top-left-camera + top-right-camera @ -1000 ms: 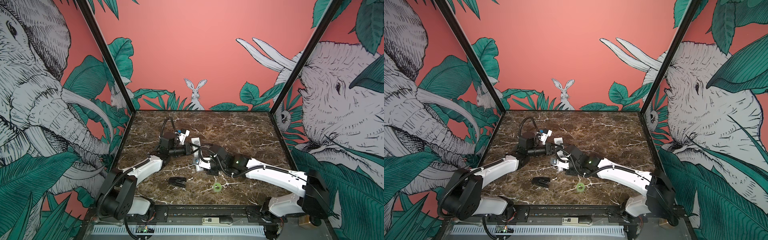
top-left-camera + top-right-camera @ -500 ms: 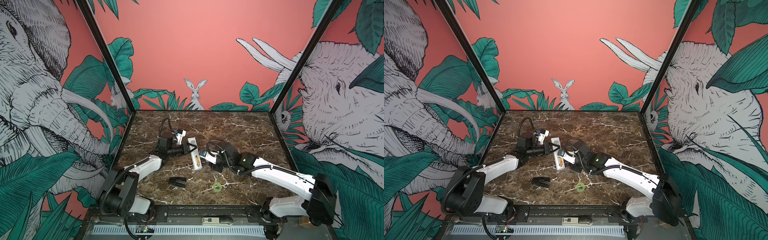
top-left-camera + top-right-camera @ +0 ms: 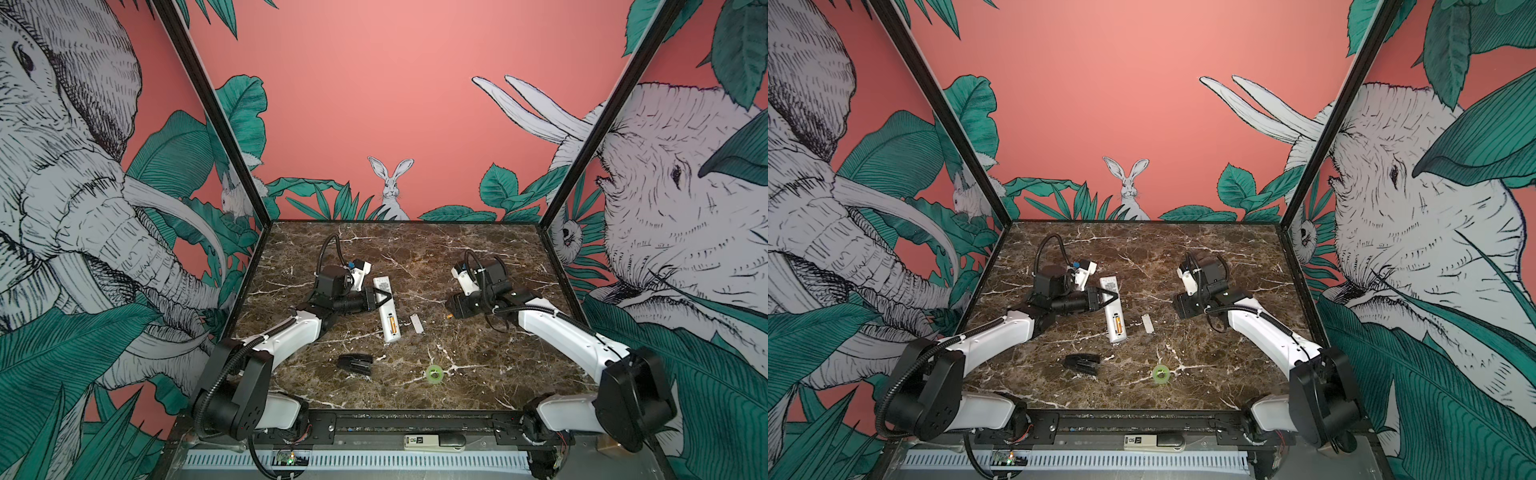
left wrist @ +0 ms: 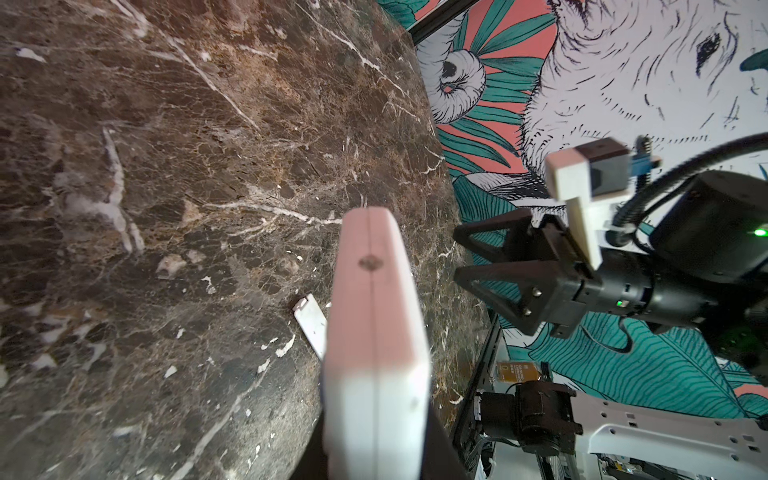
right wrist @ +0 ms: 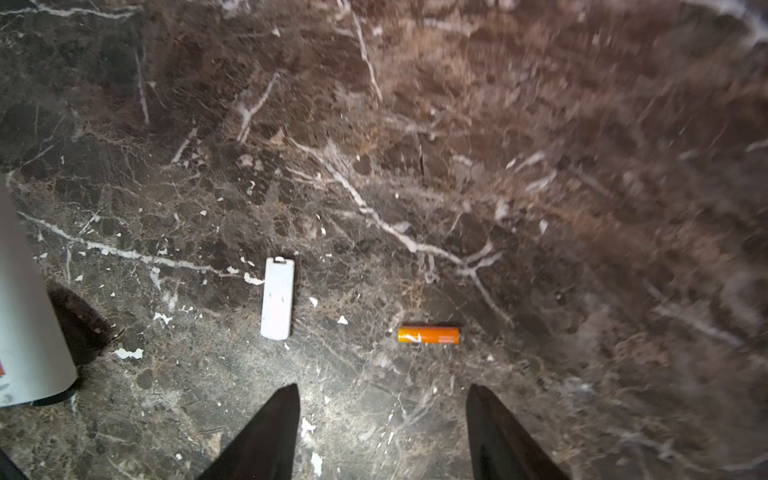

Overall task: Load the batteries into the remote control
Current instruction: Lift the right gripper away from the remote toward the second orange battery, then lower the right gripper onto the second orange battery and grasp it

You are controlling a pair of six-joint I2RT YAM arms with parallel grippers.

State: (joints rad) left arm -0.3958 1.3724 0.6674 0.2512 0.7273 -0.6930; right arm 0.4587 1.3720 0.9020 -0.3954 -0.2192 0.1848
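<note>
The white remote control [image 3: 383,305] is held back-up above mid-table, and its open compartment holds one orange battery [image 3: 392,322]. My left gripper [image 3: 381,297] is shut on the remote's far half; in the left wrist view the remote [image 4: 374,324] fills the space between the dark fingers. The other battery [image 5: 429,335] lies loose on the marble, also seen in a top view as an orange speck [image 3: 449,316]. My right gripper [image 5: 382,395] hovers just short of it, open and empty, with its fingertips [image 5: 274,428] off the table. It stands right of the remote in both top views [image 3: 1177,308].
A small white cover piece [image 3: 417,323] lies between the remote and the loose battery, also visible from the right wrist [image 5: 277,297]. A black stapler [image 3: 354,364] and a green tape ring [image 3: 434,373] sit nearer the front edge. Walls enclose the marble table [image 3: 478,257].
My right gripper has pulled back from the remote to the right and opened. The remote's compartment, with one battery in it, now shows. The left gripper keeps its hold.
</note>
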